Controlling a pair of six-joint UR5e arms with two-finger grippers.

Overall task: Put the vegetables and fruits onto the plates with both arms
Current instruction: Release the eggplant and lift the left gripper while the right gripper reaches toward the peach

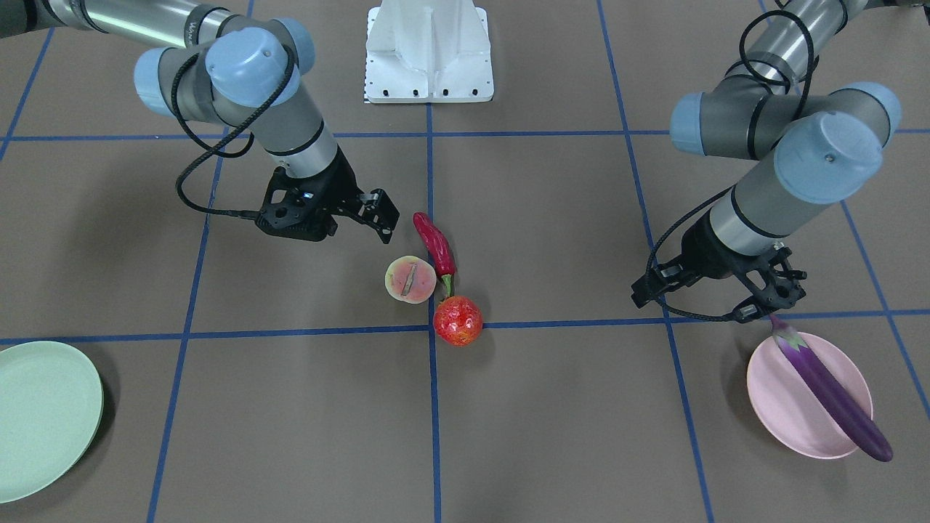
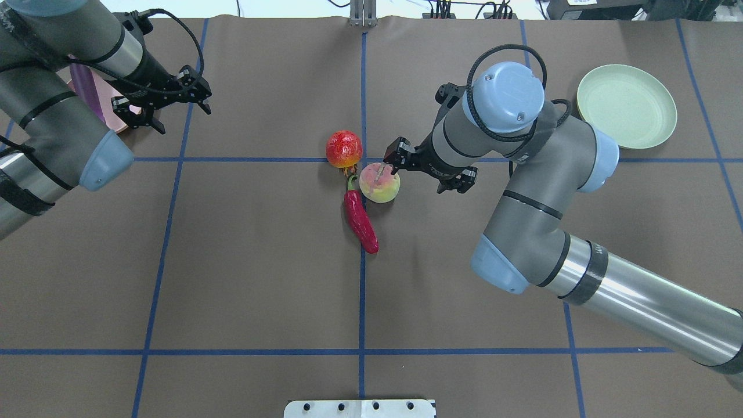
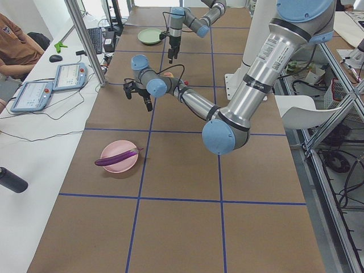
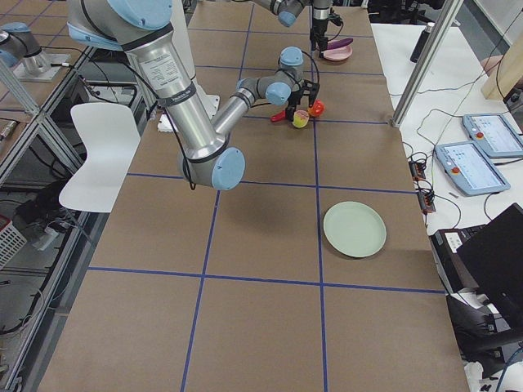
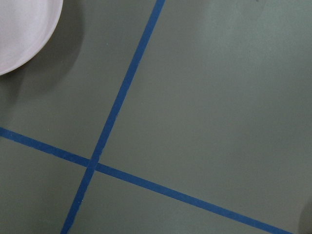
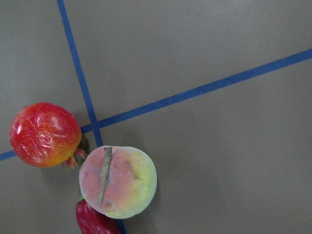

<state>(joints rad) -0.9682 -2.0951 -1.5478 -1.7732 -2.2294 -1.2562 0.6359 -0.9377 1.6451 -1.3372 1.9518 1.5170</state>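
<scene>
The purple eggplant (image 1: 828, 392) lies across the pink plate (image 1: 781, 407); its tip overhangs the rim. My left gripper (image 1: 716, 294) hangs open and empty just beside the eggplant's cap; it also shows in the overhead view (image 2: 168, 104). The peach (image 1: 410, 279), red chili (image 1: 434, 242) and red-orange fruit (image 1: 458, 320) lie bunched at the table's middle. My right gripper (image 2: 428, 169) is open and empty, right beside the peach (image 2: 379, 182) and above the table. The right wrist view shows the peach (image 6: 118, 181) and the red fruit (image 6: 45, 134). The mint green plate (image 1: 43, 418) holds nothing.
The white pedestal base (image 1: 429, 51) stands at the robot's edge of the table. Blue tape lines cross the brown table. The pink plate's rim (image 5: 19, 29) shows in the left wrist view. Tablets (image 3: 68, 75) and an operator sit on the far side.
</scene>
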